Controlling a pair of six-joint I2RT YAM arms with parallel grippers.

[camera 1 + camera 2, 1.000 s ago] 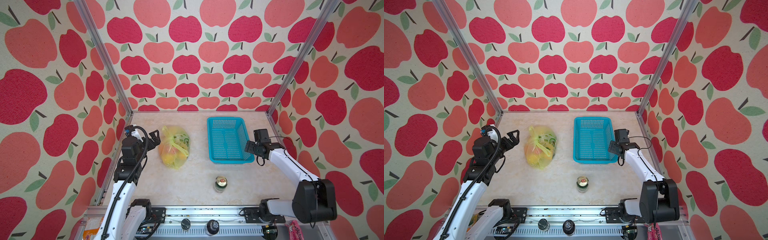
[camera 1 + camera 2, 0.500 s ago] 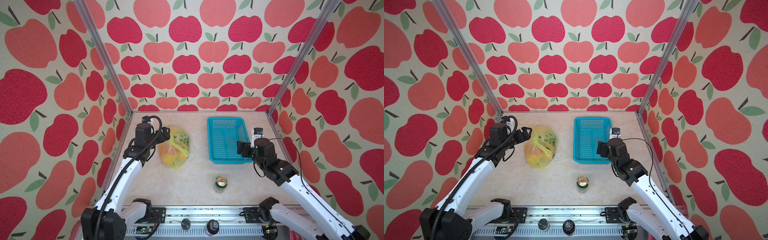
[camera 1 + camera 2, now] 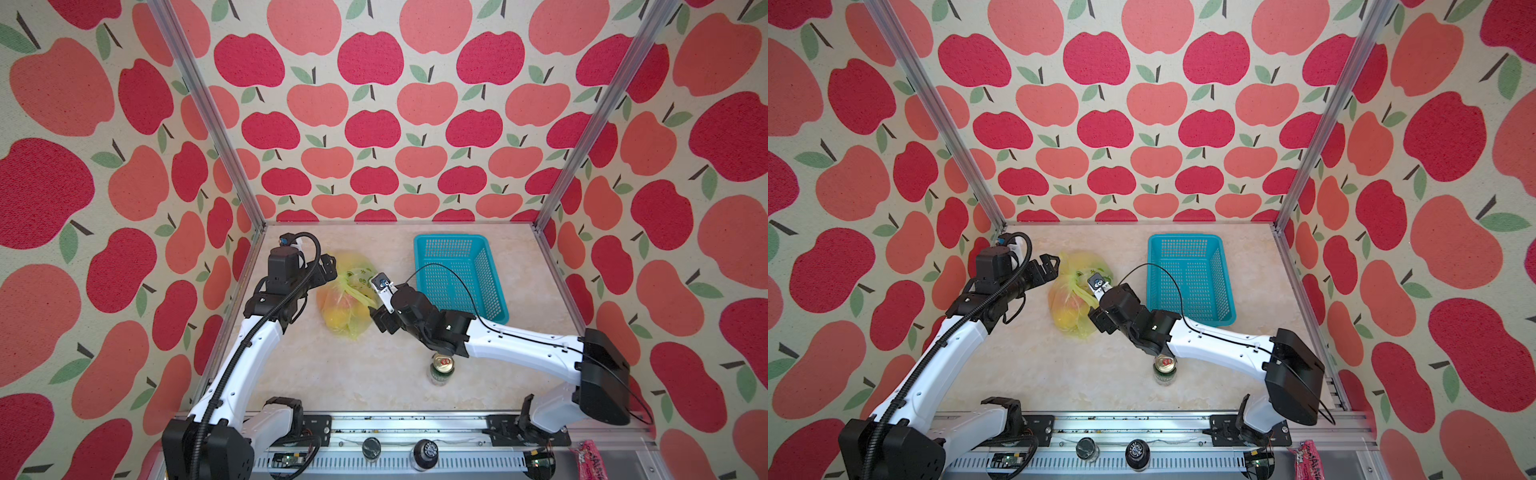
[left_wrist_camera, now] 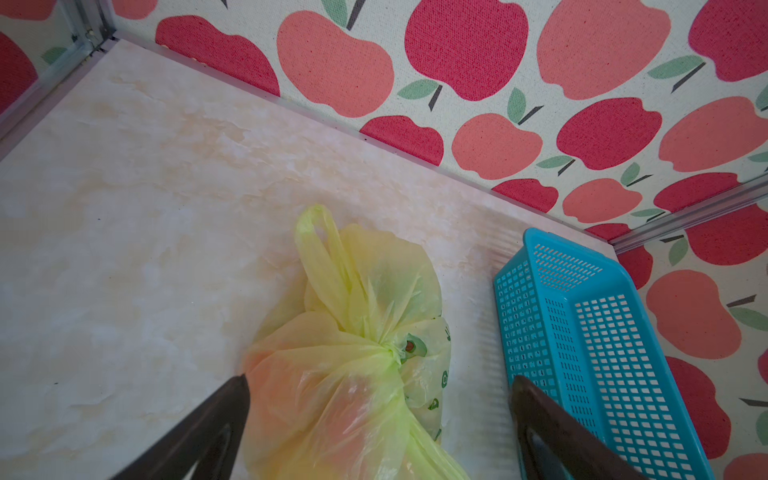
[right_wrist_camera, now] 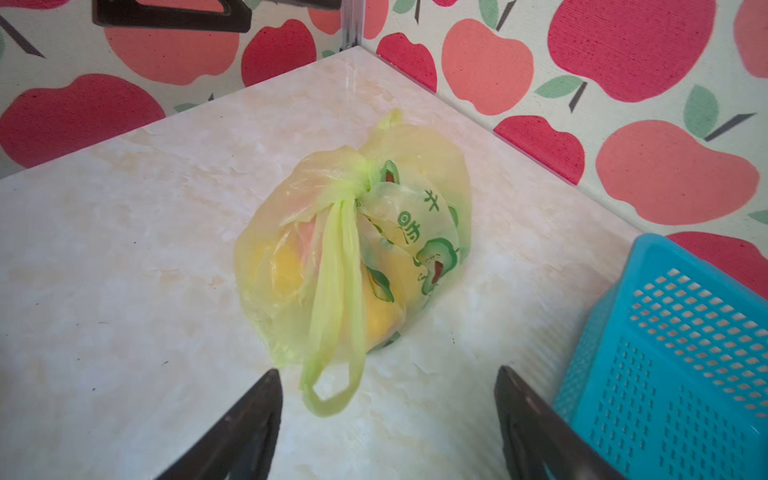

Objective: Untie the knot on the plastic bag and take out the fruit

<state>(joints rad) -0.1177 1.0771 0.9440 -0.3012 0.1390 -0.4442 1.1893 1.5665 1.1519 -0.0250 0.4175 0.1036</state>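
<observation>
While the knot (image 5: 353,192) is tied tight and the fruit (image 5: 282,266) shows only as yellow and pink shapes through the plastic bag (image 3: 345,303), which lies a little left of center in both top views beside the blue basket (image 3: 457,243), no part of the job looks done. The left gripper (image 4: 379,379) and right gripper (image 5: 385,370) flank the bag, fingers spread wide and holding nothing. Everything appears left: grasp the handles, loosen the knot, lift out each fruit.
</observation>
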